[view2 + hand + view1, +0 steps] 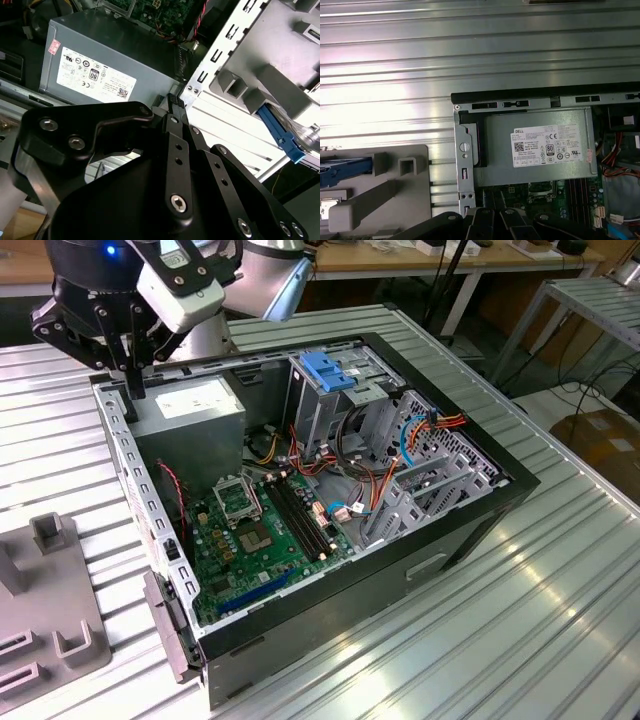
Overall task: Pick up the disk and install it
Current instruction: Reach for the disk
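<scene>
Blue-framed disk: both wrist views | closed tool: exterior view

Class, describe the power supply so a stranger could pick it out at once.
Find the open black computer case on the ribbed metal table. In its corner toward the exterior view's left, beside the green motherboard, sits the power supply. It alone is a plain grey box with a white sticker on top.

- The gripper is formed of matte black metal links, narrowed into slim fingers.
- Silver socket-head screws are set along the links.
- In the exterior view, the arm is cased in rounded pale grey segments.
- A white block is mounted at the wrist, near a blue light.
</scene>
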Motion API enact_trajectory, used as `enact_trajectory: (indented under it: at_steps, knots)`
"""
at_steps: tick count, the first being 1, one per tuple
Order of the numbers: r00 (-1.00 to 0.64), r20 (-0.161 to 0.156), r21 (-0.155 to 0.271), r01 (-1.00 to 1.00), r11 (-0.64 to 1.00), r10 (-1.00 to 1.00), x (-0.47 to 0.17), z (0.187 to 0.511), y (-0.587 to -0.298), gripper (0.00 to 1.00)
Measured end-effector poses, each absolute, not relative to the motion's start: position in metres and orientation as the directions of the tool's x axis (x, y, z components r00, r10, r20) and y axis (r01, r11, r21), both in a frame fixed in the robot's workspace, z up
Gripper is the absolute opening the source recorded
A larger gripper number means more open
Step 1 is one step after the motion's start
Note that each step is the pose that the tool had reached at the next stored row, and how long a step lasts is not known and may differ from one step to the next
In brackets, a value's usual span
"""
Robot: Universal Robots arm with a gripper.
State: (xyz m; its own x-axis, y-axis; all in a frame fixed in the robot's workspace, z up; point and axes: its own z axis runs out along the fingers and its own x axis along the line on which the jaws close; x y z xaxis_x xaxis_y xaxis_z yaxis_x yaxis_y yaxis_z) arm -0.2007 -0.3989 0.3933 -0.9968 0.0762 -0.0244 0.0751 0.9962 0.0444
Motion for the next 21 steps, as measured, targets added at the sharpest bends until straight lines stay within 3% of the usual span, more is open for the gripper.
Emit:
enact_trajectory:
  at_steps: [21]
  knots:
    - [-0.997, -0.024, 0.044, 0.075, 0.996, 0.076, -0.227, 0.393, -0.399, 0.1]
